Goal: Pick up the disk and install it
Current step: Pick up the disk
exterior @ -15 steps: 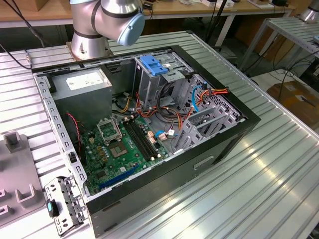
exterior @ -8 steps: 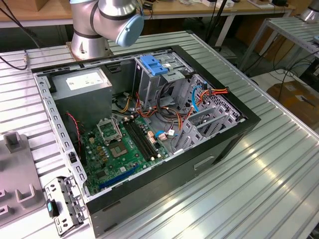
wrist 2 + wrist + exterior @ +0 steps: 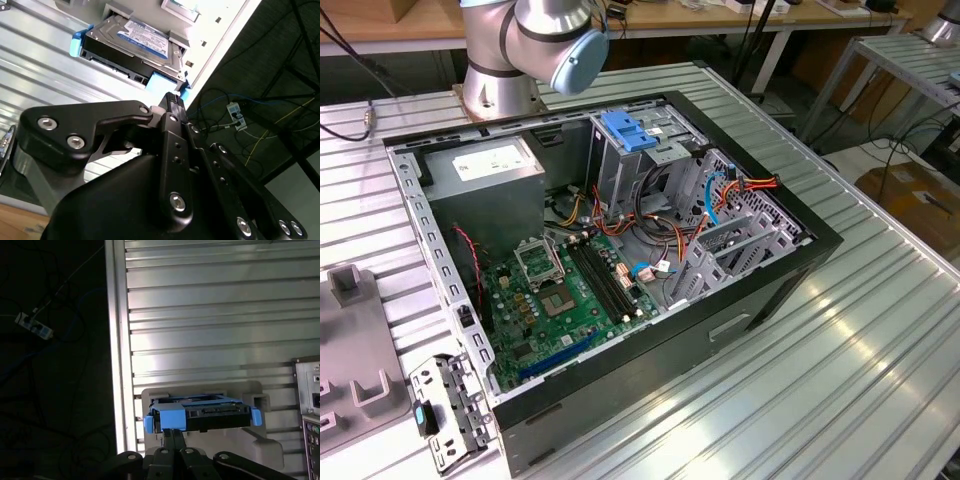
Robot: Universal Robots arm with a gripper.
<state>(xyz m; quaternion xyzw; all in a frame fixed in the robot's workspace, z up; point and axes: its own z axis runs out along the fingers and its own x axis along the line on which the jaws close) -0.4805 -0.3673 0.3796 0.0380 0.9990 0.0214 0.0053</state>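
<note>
The disk (image 3: 200, 416) lies flat in a pale grey holder (image 3: 255, 442) on the ribbed metal table, close to the table's edge. It has blue side rails, and its white and blue label (image 3: 145, 40) faces up. My gripper (image 3: 173, 431) hovers well above the disk. Its black fingers are pressed together, and the tips (image 3: 171, 96) are high above the disk, only lining up in view with a light blue tab on it. Nothing shows between them. In the exterior view the arm's base (image 3: 500, 70) stands behind the open computer case (image 3: 620, 250).
Inside the case are a grey metal cage with a blue handle (image 3: 625, 130), a grey box with a white sticker (image 3: 485, 165), a green board and loose cables. The table edge (image 3: 117, 340) drops to a dark floor with cables. The case's rear panel (image 3: 307, 405) stands beside the holder.
</note>
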